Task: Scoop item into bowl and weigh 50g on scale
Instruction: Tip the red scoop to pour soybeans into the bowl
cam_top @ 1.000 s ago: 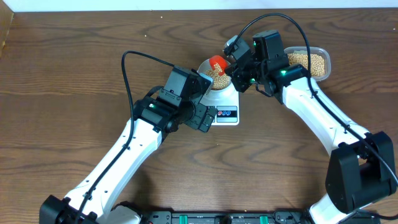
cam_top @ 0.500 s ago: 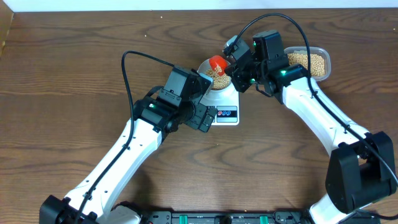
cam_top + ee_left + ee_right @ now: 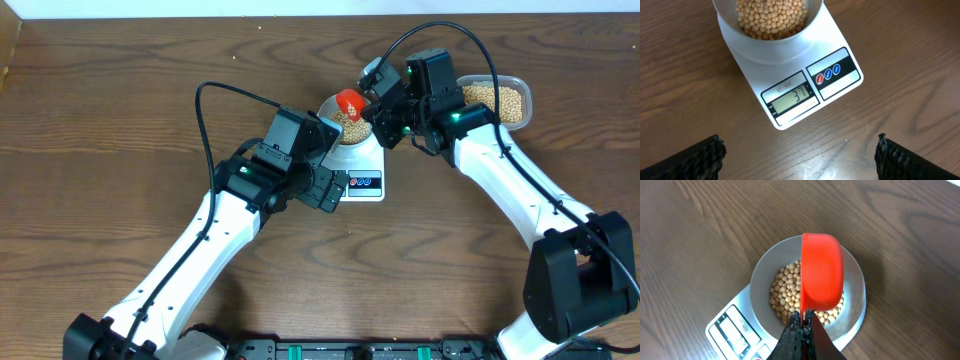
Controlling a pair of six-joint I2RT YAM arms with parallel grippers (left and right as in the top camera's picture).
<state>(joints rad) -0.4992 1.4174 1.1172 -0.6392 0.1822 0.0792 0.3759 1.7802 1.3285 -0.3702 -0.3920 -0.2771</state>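
beans (image 3: 771,17): small, round, tan, in two lots. one lot lies in the bowl (image 3: 765,47), which stands on the scale (image 3: 840,60) toward the far edge of the table (image 3: 120,120), about mid-width. the other lot fills the clear tub (image 3: 497,100), further right along the same far edge.

left gripper (image 3: 800,157): hangs over the near side of the scale, jaws spread wide, holding nothing. its camera looks straight down on the readout.

display (image 3: 793,98): reads 37, as far as the digits can be made out. printed just above it: "sf-400". to its right, round buttons (image 3: 828,73) on a black panel, one red, the rest blue. any small print by them is too fine to read.

red scoop (image 3: 822,272): over the bowl, tipped on its side, its back to the right wrist camera. whether any beans are left in it cannot be told.

right gripper (image 3: 801,330): jaws clenched on the scoop's handle.

step in hand (judged): emptying a scoopful into the bowl, with the reading short of 50.

next move (judged): take the scoop right to the tub and lift a smaller load. bring it back over the bowl and tip the beans in a few at a time against the display, stopping at 50. a full scoop poured at once could overshoot.
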